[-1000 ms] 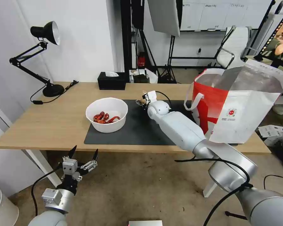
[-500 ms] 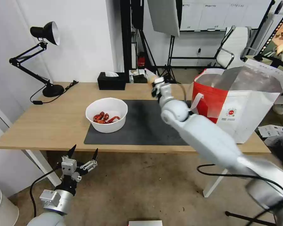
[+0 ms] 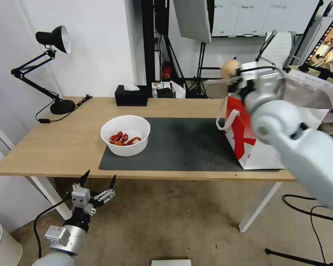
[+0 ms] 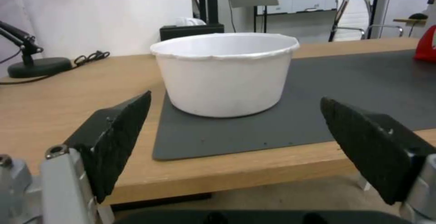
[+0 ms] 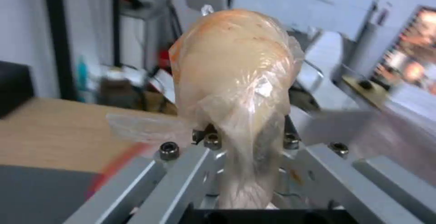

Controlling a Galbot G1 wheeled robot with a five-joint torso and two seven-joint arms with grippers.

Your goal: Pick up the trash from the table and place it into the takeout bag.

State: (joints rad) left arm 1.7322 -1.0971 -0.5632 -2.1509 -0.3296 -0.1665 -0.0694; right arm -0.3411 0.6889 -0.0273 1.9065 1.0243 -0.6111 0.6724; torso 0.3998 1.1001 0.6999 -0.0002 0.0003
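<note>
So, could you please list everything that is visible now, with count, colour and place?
Bowl: one, white, red shells inside, on the mat's left end.
Mat: one, dark grey, on the table.
Table: one, light wood.
Takeout bag: one, red and white, on the table's right end.
Tissue box: one, black, at the table's far edge.
Desk lamp: one, black, far left corner.
Beige bag: one, held above the takeout bag.
Left gripper: open, below the table's front edge.
Right gripper: shut on the beige bag.

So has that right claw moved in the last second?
Yes. The right claw, holding the small beige bag, has swung from over the dark mat up and to the robot's right, reaching the takeout bag rim.
</note>
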